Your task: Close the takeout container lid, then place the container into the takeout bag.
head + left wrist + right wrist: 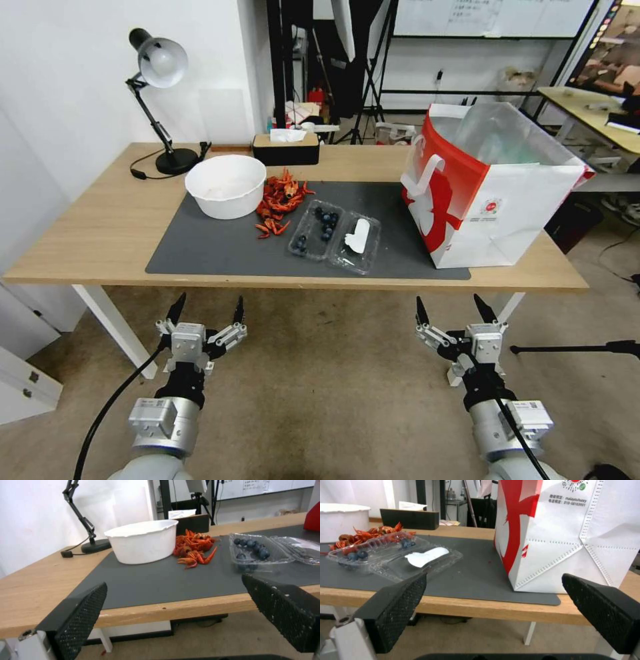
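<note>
The takeout container (317, 229) lies open on the dark mat (220, 247), blueberries in its left half. Its lid (357, 241), the clear half with a white oblong label, lies flat beside it on the right. Both halves also show in the wrist views: container (253, 551) (370, 551), lid (298, 548) (426, 557). The takeout bag (497, 190) (573, 535), white with a red side, stands upright and open at the mat's right end. My left gripper (207, 310) (175, 597) and right gripper (452, 310) (495, 592) hang open in front of the table's front edge, both empty.
A round white bowl (225, 185) and a pile of red crayfish shells (280, 200) sit left of the container. A black desk lamp (160, 100) and a tissue box (287, 148) stand at the back. The table's front edge (293, 280) lies between the grippers and the mat.
</note>
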